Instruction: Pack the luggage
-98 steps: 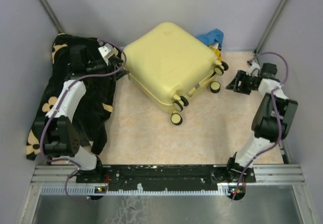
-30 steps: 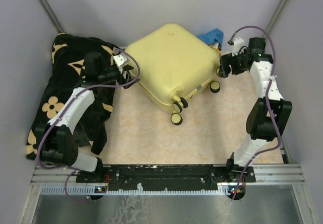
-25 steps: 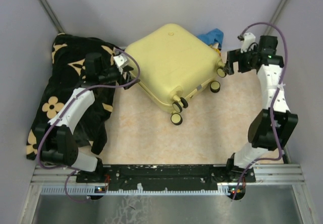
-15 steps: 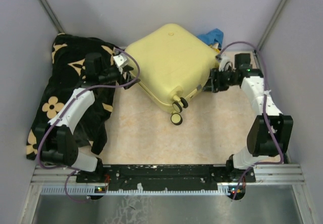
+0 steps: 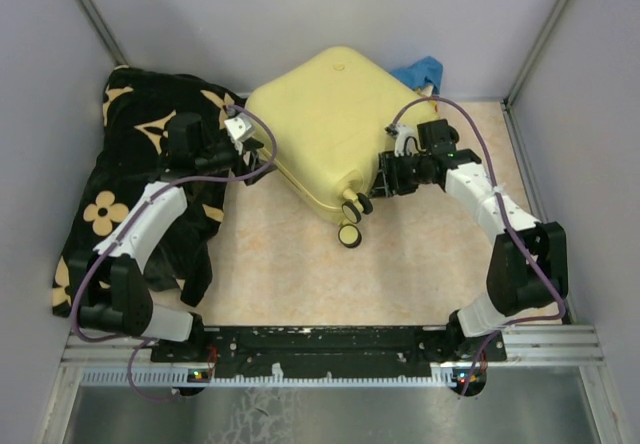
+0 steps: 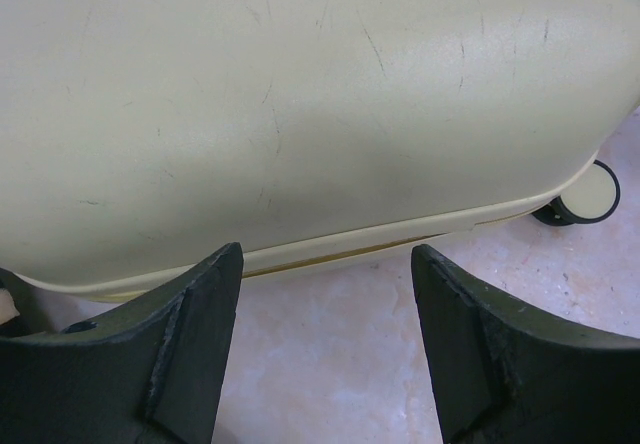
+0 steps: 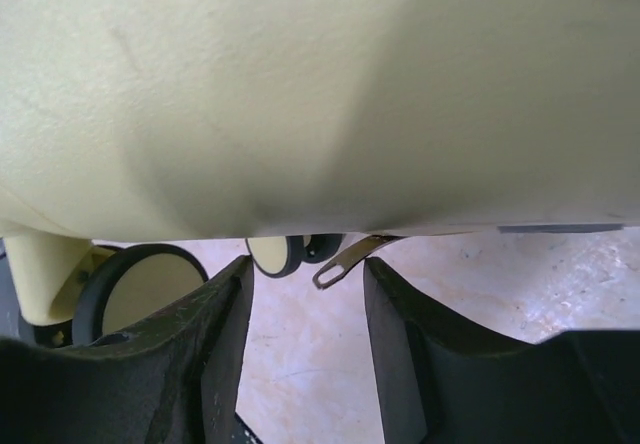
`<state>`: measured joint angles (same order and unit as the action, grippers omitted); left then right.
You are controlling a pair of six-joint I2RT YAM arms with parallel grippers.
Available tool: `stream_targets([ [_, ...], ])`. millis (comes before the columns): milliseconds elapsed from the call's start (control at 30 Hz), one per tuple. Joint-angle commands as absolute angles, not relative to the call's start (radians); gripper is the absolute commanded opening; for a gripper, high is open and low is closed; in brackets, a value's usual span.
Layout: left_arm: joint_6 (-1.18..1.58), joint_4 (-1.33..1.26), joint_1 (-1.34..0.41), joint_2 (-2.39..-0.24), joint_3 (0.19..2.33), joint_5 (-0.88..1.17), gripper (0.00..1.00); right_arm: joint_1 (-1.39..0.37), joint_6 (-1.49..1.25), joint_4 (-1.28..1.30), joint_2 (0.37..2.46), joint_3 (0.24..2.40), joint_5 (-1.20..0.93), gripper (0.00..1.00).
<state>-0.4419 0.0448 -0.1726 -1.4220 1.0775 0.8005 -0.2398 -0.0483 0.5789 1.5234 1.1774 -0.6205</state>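
Observation:
The luggage (image 5: 335,119), a pale-yellow hard-shell suitcase, lies closed on the table with its wheels (image 5: 349,234) toward me. My left gripper (image 5: 252,146) is at its left corner, open. In the left wrist view the shell (image 6: 300,94) and its seam (image 6: 350,249) lie just ahead of the left gripper (image 6: 325,256), with nothing between the fingers. My right gripper (image 5: 386,174) is at the front-right edge, next to the wheels. There the right gripper (image 7: 305,266) stands partly open, and a metal zipper pull (image 7: 345,262) hangs between its fingertips, ungripped.
A black blanket with tan flowers (image 5: 130,194) lies heaped at the left under my left arm. A blue cloth (image 5: 420,69) pokes out behind the suitcase at the back right. Grey walls close in the back and both sides. Two wheels (image 7: 130,289) show close to the right fingers.
My right arm has swung from the open space right of the suitcase to its front-right edge, and its jaws have narrowed. The left arm has barely moved.

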Motion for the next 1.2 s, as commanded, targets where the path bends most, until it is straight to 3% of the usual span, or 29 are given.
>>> stream_targets([
  [0,-0.443,0.037,-0.176,-1.378,1.055,0.799,0.74,-0.244,-0.080,0.519,1.501,1.175,-0.527,0.48],
  [200,-0.458,0.044,-0.177,-1.380,1.057,0.791,0.74,-0.150,-0.081,0.610,1.543,1.125,-0.430,0.30],
  [333,-0.464,0.043,-0.176,-1.384,1.055,0.788,0.74,-0.101,0.014,0.654,1.549,1.095,-0.354,0.27],
  [533,-0.455,0.036,-0.176,-1.396,1.064,0.795,0.74,-0.080,0.077,0.487,1.408,0.996,-0.501,0.37],
  [800,-0.437,0.033,-0.177,-1.406,1.072,0.807,0.75,-0.095,0.019,-0.194,1.172,0.640,-0.612,0.49],
  [1167,-0.441,0.055,-0.178,-1.376,1.081,0.801,0.75,-0.223,0.008,-0.568,1.248,0.524,-0.561,0.51],
])
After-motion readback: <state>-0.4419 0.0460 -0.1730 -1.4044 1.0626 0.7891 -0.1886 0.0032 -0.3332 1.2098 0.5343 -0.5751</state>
